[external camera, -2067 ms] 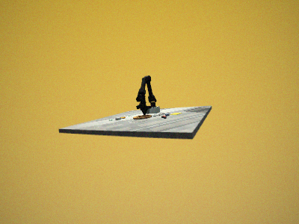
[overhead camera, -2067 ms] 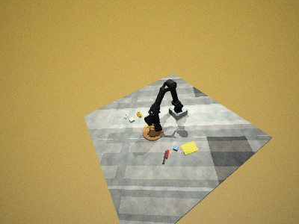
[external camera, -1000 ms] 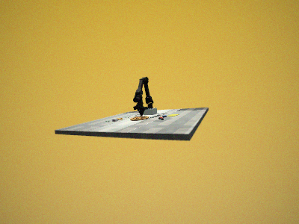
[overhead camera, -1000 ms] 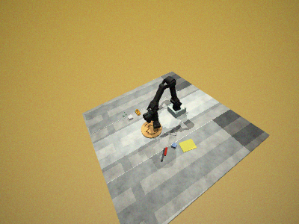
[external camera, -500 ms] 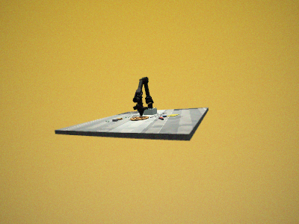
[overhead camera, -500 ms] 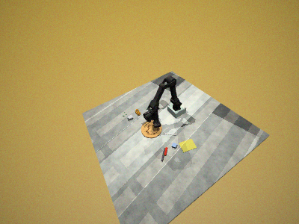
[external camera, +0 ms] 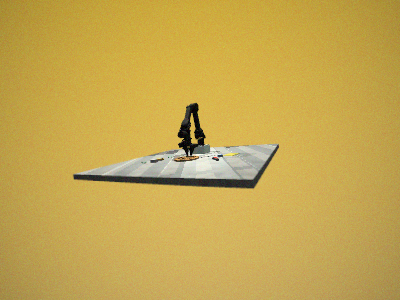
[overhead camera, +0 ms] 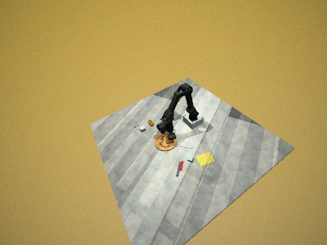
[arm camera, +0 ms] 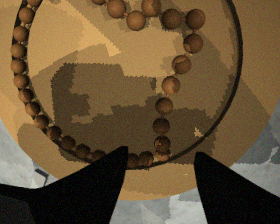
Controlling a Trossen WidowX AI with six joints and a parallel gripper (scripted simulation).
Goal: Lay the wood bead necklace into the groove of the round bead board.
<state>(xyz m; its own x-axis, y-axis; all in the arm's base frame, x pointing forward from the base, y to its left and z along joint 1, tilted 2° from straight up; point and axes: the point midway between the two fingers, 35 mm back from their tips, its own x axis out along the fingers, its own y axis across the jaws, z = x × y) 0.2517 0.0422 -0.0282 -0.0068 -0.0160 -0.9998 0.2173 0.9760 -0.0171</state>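
The round bead board [overhead camera: 165, 148] [external camera: 177, 159] [arm camera: 260, 100] lies under the arm, with a dark circular groove. The brown wood bead necklace [arm camera: 170, 85] lies on it. In the wrist view its beads follow the groove along the left side and round to the bottom; from there the strand leaves the groove and runs up across the inside of the board, then bends left near the top. The right part of the groove holds no beads. My gripper [arm camera: 161, 155] is open over the groove's lower edge, with a few beads in view between its tips and nothing held. The necklace's far part is cut off by the frame.
A yellow square [overhead camera: 205, 158], a small blue piece [overhead camera: 190, 159] and a red object [overhead camera: 181, 166] with a dark bar lie on one side of the board. An orange object [overhead camera: 150, 122] and a small white object [overhead camera: 142, 128] lie on the other side.
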